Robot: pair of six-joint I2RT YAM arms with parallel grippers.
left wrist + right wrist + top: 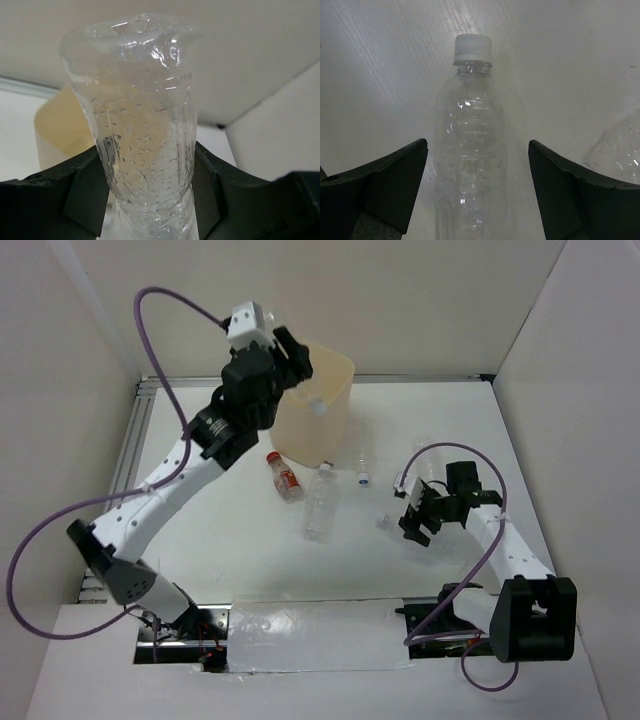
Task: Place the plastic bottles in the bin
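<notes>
My left gripper is raised over the near-left rim of the cream-beige bin. It is shut on a clear plastic bottle, whose base points up, with the bin behind it. My right gripper is open and low over the table. A clear bottle with a white cap lies between its spread fingers, untouched. A red-capped, red-labelled bottle, a larger clear bottle and a blue-capped bottle lie in front of the bin.
The white cap of the bottle in my left gripper shows against the bin. Part of another clear bottle lies to the right of my right gripper. White walls enclose the table at the back and both sides. Purple cables loop off both arms.
</notes>
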